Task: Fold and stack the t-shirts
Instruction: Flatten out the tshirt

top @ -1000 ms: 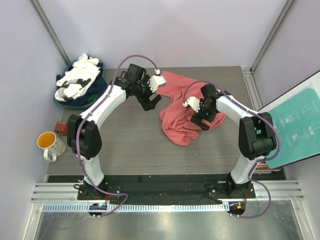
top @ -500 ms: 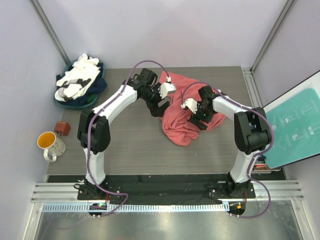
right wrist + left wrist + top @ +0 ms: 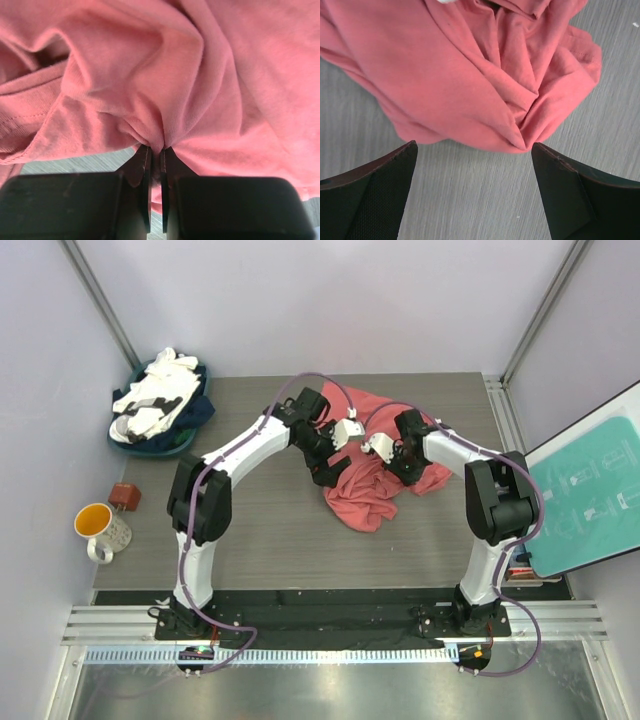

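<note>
The crumpled coral-red cloth t-shirt [image 3: 362, 504] looks light and limp, best taken at a hem; right fingers [image 3: 144, 190] pinch a fold, left fingers [image 3: 375, 195] gape.

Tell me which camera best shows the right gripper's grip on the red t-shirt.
The right wrist view: the right gripper is in close-up, jaws shut on a fold of the red t-shirt. The top view shows the gripper small over the shirt, the pinch itself hidden. The left wrist view shows only shirt, no pinch.
</note>
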`<action>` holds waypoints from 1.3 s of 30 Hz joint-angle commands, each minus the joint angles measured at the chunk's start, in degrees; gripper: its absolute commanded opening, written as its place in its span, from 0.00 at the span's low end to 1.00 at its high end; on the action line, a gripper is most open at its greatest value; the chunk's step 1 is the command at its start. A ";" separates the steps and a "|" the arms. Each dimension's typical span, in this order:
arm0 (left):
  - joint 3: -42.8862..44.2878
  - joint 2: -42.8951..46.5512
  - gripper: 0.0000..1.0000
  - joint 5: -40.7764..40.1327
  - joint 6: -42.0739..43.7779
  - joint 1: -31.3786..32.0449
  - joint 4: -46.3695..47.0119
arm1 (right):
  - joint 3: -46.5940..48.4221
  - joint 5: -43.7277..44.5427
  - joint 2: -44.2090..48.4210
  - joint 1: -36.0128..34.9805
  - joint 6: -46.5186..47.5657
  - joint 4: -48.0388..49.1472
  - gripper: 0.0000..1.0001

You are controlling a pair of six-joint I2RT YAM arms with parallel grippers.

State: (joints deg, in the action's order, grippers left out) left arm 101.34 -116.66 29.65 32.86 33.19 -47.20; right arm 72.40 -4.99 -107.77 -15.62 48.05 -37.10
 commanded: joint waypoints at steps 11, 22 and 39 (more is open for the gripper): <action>-5.63 -4.89 0.68 -7.85 -3.24 0.91 8.35 | 6.52 1.13 1.15 1.20 -1.12 0.01 0.01; -0.72 -1.92 0.00 -16.79 -3.96 -0.49 9.50 | 11.09 3.06 0.80 1.99 1.25 -0.43 0.01; -0.94 13.64 0.00 -41.69 36.56 -8.14 15.99 | 22.26 10.28 4.67 6.56 15.65 6.96 0.01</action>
State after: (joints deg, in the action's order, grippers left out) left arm 106.63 -108.27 -5.13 56.10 26.13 -36.62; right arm 93.82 2.33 -107.72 -10.94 56.38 -32.03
